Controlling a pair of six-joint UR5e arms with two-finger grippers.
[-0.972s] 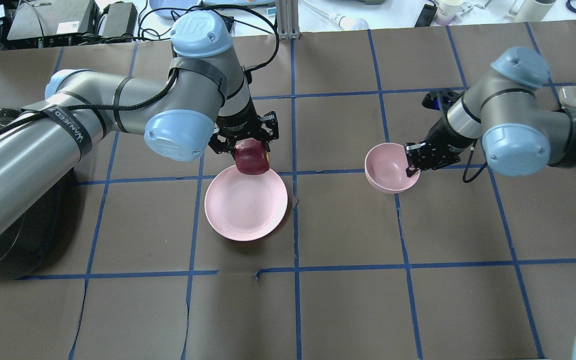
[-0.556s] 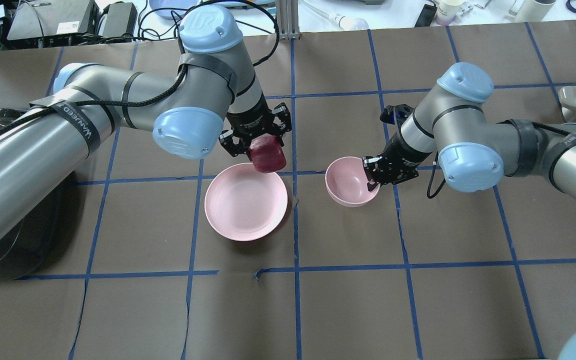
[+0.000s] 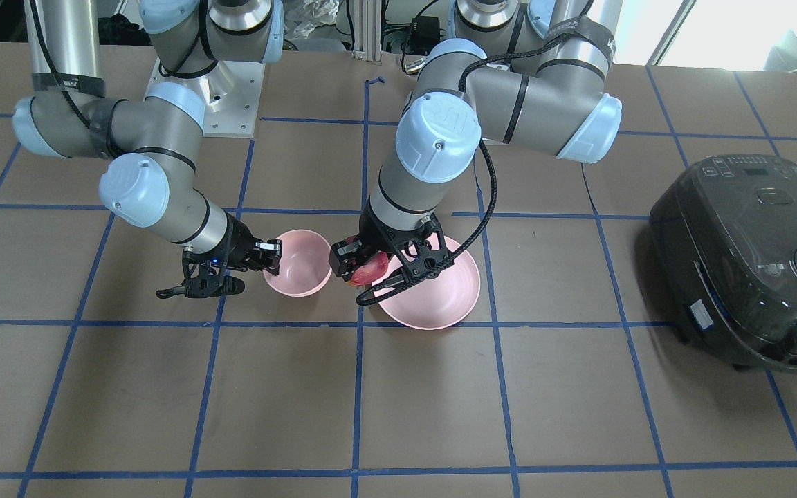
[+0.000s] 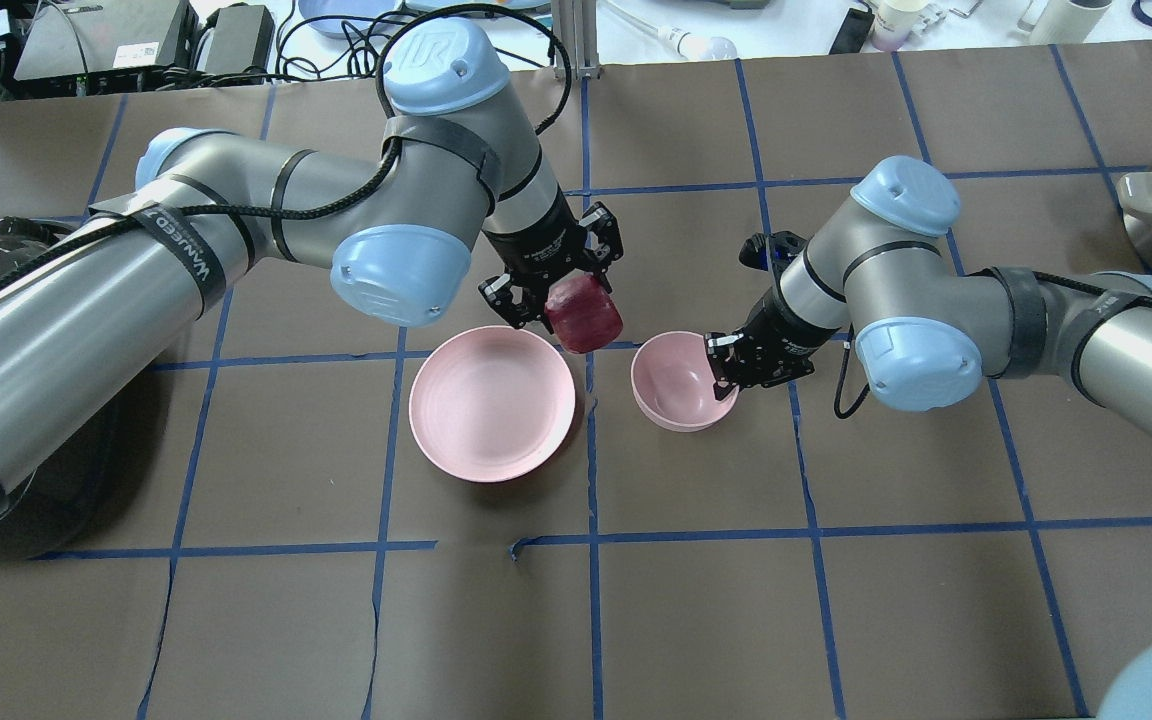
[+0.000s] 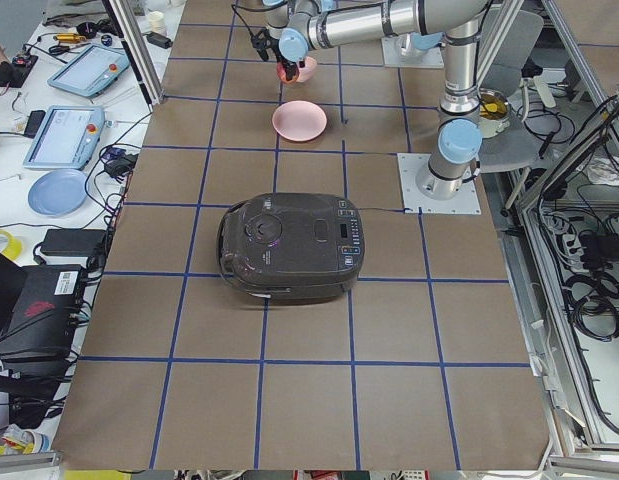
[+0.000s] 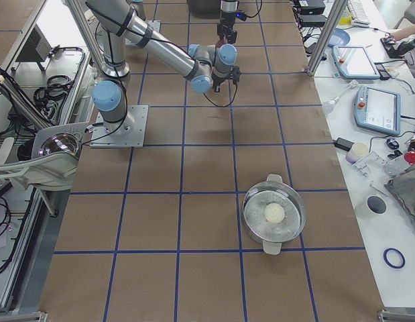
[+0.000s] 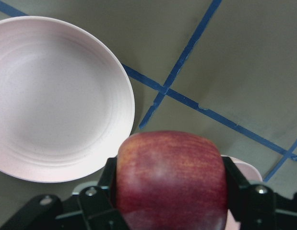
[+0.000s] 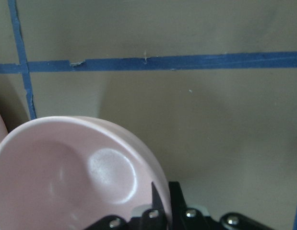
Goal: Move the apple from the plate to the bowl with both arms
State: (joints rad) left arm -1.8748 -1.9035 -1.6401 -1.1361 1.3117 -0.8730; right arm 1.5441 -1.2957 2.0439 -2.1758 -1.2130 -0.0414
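Aloft, blocky red apple (image 4: 586,312), smooth round bowl (image 4: 664,385)

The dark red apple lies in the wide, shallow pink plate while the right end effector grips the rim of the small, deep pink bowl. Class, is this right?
No. The dark red apple is held by the left end effector, off the wide, shallow pink plate; the overhead exterior view shows it. The right end effector does grip the small, deep pink bowl's rim.

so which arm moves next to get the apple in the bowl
Left: the left gripper is shut on the apple, off the plate, close to the bowl the right gripper holds by its rim.
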